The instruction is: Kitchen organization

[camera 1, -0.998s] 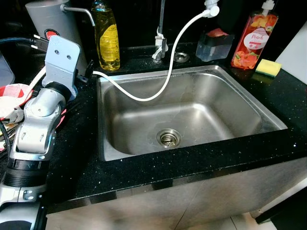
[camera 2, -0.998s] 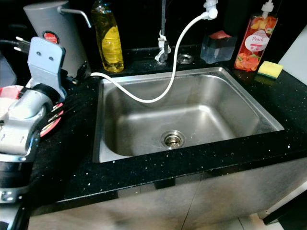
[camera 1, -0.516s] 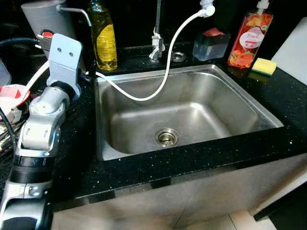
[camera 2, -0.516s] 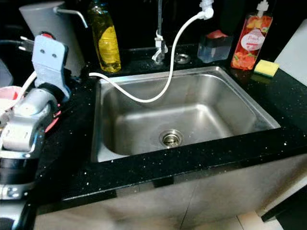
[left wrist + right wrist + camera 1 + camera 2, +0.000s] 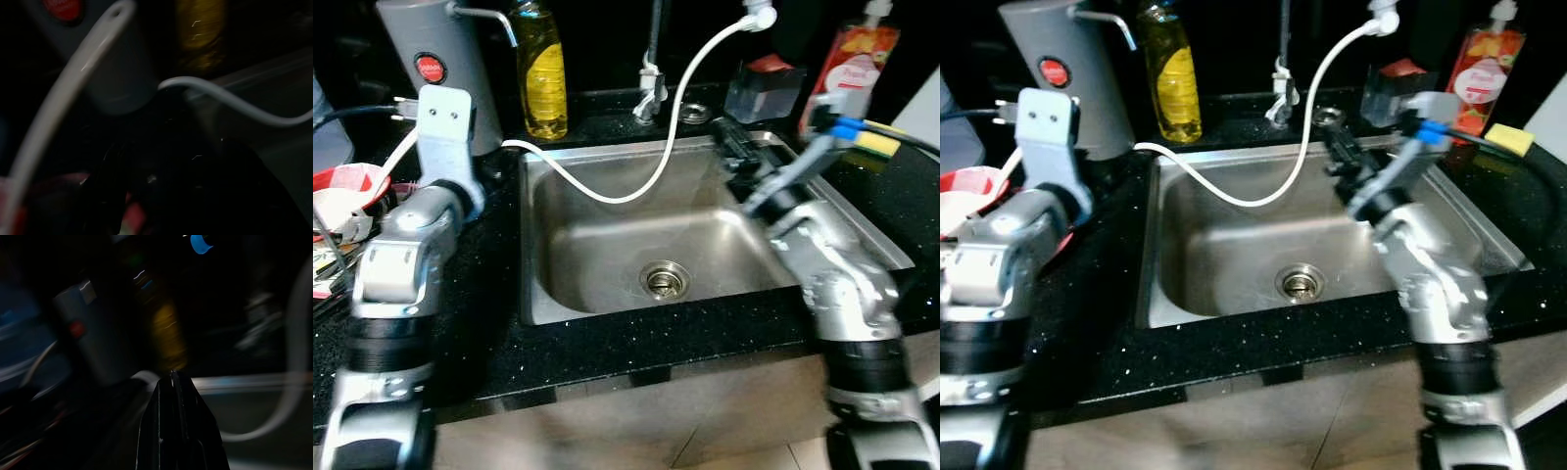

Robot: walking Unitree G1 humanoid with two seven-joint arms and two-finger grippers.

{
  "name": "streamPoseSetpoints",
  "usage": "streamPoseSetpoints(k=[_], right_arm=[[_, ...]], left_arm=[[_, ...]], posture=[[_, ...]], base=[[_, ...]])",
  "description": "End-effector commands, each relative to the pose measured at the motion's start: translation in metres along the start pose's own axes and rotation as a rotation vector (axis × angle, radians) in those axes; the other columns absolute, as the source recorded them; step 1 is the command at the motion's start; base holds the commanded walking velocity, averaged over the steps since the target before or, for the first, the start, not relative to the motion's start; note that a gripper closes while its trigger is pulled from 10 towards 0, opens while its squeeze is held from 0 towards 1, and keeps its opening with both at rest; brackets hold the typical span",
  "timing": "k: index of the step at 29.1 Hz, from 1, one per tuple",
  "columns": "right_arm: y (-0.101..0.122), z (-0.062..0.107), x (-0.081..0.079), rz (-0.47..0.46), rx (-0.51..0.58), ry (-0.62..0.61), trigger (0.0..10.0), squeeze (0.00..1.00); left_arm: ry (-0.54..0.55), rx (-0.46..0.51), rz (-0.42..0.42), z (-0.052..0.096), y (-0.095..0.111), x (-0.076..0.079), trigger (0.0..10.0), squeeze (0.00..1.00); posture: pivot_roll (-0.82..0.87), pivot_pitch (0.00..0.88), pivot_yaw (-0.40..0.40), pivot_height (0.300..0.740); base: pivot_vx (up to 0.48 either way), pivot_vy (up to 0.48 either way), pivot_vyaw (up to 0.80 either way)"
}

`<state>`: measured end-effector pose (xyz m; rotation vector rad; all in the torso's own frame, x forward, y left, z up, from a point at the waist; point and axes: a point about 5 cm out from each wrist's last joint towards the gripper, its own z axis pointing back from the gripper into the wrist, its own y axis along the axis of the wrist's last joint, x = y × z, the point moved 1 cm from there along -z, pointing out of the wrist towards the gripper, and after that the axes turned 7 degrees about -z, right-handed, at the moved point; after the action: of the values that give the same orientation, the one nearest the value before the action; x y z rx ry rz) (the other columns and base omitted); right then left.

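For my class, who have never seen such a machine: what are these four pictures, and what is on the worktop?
A humanoid robot stands at a kitchen sink. Two pictures come from cameras in its head, looking down; two dark ones come from cameras on its wrists. The silver limbs are its arms. The right gripper reaches over the sink, its black fingers together, holding nothing. The left arm is moving over the black worktop. Behind the sink stand a yellow bottle, a grey canister, a red bottle and a sponge. A white hose dips into the sink.

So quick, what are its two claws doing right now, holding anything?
Left gripper: beside the sink's left rim; cannot be told whether open or closed.
Right gripper: over the sink, fingers closed together, holding nothing.
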<state>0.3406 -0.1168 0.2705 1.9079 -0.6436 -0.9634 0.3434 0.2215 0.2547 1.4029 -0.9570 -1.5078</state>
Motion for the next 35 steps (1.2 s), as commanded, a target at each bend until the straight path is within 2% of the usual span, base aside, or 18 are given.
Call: streamPoseSetpoints(k=[1, 2, 6, 8, 11, 15, 18, 21, 22, 23, 24, 26, 28, 29, 31, 35], right_arm=[[-0.006, -0.002, -0.001, 0.008, -0.041, 0.007, 10.0, 0.0], [-0.013, -0.007, -0.014, 0.014, -0.089, 0.085, 10.0, 0.0], [-0.015, -0.008, -0.019, 0.046, -0.112, 0.121, 10.0, 0.0], [-0.021, -0.006, -0.034, 0.097, -0.163, 0.204, 10.0, 0.0], [-0.023, -0.005, -0.051, 0.084, -0.174, 0.253, 10.0, 0.0], [-0.022, -0.005, -0.055, 0.082, -0.169, 0.247, 10.0, 0.0], [-0.02, -0.003, -0.056, 0.086, -0.164, 0.245, 10.0, 0.0], [-0.02, -0.002, -0.054, 0.088, -0.164, 0.241, 10.0, 0.0], [-0.019, -0.001, -0.052, 0.09, -0.164, 0.233, 10.0, 0.0], [-0.019, -0.001, -0.052, 0.09, -0.164, 0.233, 10.0, 0.0], [-0.019, 0.0, -0.049, 0.092, -0.165, 0.225, 10.0, 0.0], [-0.019, 0.0, -0.049, 0.092, -0.165, 0.225, 10.0, 0.0], [-0.02, 0.001, -0.045, 0.094, -0.169, 0.207, 10.0, 0.0], [-0.02, 0.001, -0.045, 0.094, -0.169, 0.207, 10.0, 0.0], [-0.02, 0.002, -0.044, 0.094, -0.173, 0.195, 10.0, 0.0], [-0.021, 0.003, -0.043, 0.094, -0.177, 0.186, 10.0, 0.0]], left_arm=[[-0.003, -0.012, -0.034, 0.002, 0.0, 0.0, 10.0, 0.0], [0.036, -0.079, -0.037, 0.004, -0.01, -0.012, 10.0, 0.0], [0.044, -0.113, -0.041, 0.006, -0.017, -0.016, 10.0, 0.0], [0.04, -0.171, -0.05, 0.01, -0.03, -0.018, 10.0, 0.0], [-0.076, -0.186, -0.045, 0.019, -0.035, -0.012, 10.0, 0.0], [-0.154, -0.177, -0.049, 0.026, -0.032, -0.01, 10.0, 0.0], [-0.229, -0.173, -0.113, 0.038, -0.03, -0.016, 10.0, 0.0], [-0.214, -0.182, -0.153, 0.041, -0.03, -0.024, 10.0, 0.0], [-0.185, -0.2, -0.205, 0.042, -0.032, -0.032, 10.0, 0.0], [-0.185, -0.2, -0.205, 0.042, -0.032, -0.032, 10.0, 0.0], [-0.162, -0.222, -0.257, 0.044, -0.033, -0.039, 10.0, 0.0], [-0.162, -0.222, -0.257, 0.044, -0.033, -0.039, 10.0, 0.0], [-0.142, -0.254, -0.33, 0.046, -0.037, -0.047, 10.0, 0.0], [-0.142, -0.254, -0.33, 0.046, -0.037, -0.047, 10.0, 0.0], [-0.135, -0.288, -0.389, 0.049, -0.042, -0.052, 10.0, 0.0], [-0.139, -0.315, -0.426, 0.052, -0.046, -0.055, 10.0, 0.0]], posture=[[0.06, 0.0, 0.019, 0.74], [0.07, 0.0, 0.02, 0.74], [0.07, 0.0, 0.02, 0.74], [0.08, 0.0, 0.021, 0.74], [0.09, 0.0, 0.02, 0.74], [0.1, 0.003, 0.021, 0.74], [0.11, 0.009, 0.017, 0.74], [0.11, 0.013, 0.014, 0.74], [0.11, 0.014, 0.013, 0.74], [0.11, 0.014, 0.013, 0.74], [0.12, 0.015, 0.011, 0.74], [0.12, 0.015, 0.011, 0.74], [0.12, 0.017, 0.01, 0.74], [0.12, 0.017, 0.01, 0.74], [0.12, 0.021, 0.011, 0.74], [0.12, 0.024, 0.012, 0.74]], base=[[0.0, 0.0, 0.0], [0.0, 0.0, 0.0], [0.0, 0.0, 0.0], [0.0, 0.0, 0.0], [0.0, 0.0, 0.0], [0.0, 0.0, 0.0], [0.0, 0.0, 0.0], [0.0, 0.0, 0.0], [0.0, 0.0, 0.0], [0.0, 0.0, 0.0], [0.0, 0.0, 0.0], [0.0, 0.0, 0.0], [0.0, 0.0, 0.0], [0.0, 0.0, 0.0], [0.0, 0.0, 0.0], [0.0, 0.0, 0.0]])
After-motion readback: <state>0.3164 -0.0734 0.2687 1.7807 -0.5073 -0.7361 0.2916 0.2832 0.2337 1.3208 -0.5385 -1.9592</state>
